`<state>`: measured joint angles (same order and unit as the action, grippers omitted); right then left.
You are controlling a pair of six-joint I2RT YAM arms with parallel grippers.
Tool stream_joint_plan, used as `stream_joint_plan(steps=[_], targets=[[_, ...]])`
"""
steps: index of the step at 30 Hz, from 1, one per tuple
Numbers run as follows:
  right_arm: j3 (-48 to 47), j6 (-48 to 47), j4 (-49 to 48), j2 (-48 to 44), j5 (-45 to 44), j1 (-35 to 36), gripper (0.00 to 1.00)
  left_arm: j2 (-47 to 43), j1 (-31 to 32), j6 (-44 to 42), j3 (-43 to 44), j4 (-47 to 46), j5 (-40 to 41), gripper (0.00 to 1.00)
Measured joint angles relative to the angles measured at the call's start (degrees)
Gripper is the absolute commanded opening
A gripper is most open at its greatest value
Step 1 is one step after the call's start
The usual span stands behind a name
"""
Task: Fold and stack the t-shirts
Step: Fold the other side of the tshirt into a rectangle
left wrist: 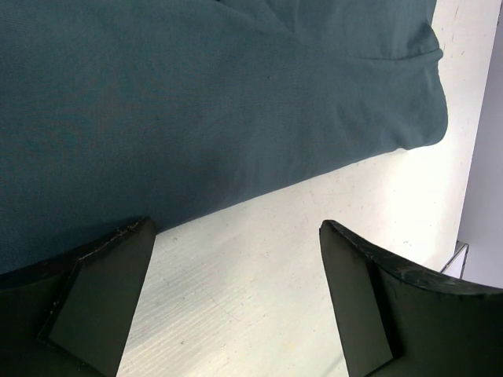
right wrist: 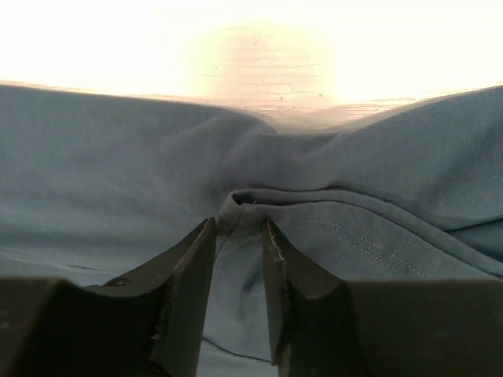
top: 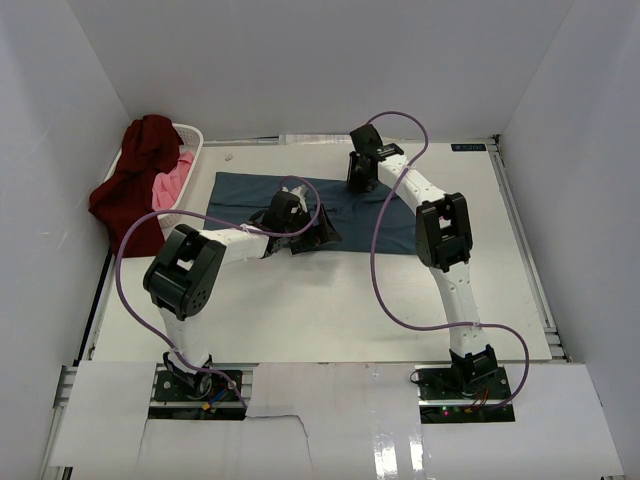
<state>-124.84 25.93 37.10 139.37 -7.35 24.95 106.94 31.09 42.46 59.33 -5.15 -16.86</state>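
Currently, a teal-blue t-shirt is lying spread flat on the white bench, toward its 12 o'clock side. The right end effector is reaching down at the shirt's 1 o'clock edge. Its fingers are drawn close together and are straddling a raised fold of the teal cloth, which is puckering around the tips. The left end effector is hovering at the shirt's 6 o'clock hem, spread wide, with only bare bench showing between its fingers. At 10 o'clock a white laundry basket is sitting at the bench corner, with a maroon t-shirt draping over its rim and a pink t-shirt lying inside.
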Motion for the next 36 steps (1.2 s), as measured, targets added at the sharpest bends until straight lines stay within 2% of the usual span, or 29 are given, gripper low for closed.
stream_joint_plan(steps=[2, 5, 6, 7, 10, 12, 15, 23, 36], targets=[[0.0, 0.0, 0.0, 0.3, 0.0, -0.1, 0.39, 0.0, 0.0, 0.0, 0.0, 0.0, 0.0, 0.98], [0.0, -0.2, 0.0, 0.5, 0.0, -0.2, 0.33, 0.0, 0.0, 0.0, 0.0, 0.0, 0.0, 0.98], [0.0, -0.3, 0.0, 0.5, 0.0, -0.2, 0.27, 0.0, 0.0, 0.0, 0.0, 0.0, 0.0, 0.98], [0.0, -0.5, 0.0, 0.6, 0.0, -0.2, 0.24, 0.0, 0.0, 0.0, 0.0, 0.0, 0.0, 0.98], [0.0, -0.7, -0.2, 0.6, 0.0, -0.2, 0.22, 0.0, 0.0, 0.0, 0.0, 0.0, 0.0, 0.98], [0.0, -0.8, -0.7, 0.6, 0.1, -0.2, 0.15, 0.0, 0.0, 0.0, 0.0, 0.0, 0.0, 0.98], [0.0, -0.9, -1.7, 0.6, 0.6, -0.2, 0.12, 0.0, 0.0, 0.0, 0.0, 0.0, 0.0, 0.98], [6.3, -2.9, -8.4, 0.1, 3.2, -0.2, 0.11, 0.0, 0.0, 0.0, 0.0, 0.0, 0.0, 0.98], [7.3, -5.7, -12.6, -0.2, 8.8, -0.5, 0.11, 0.0, 0.0, 0.0, 0.0, 0.0, 0.0, 0.98]])
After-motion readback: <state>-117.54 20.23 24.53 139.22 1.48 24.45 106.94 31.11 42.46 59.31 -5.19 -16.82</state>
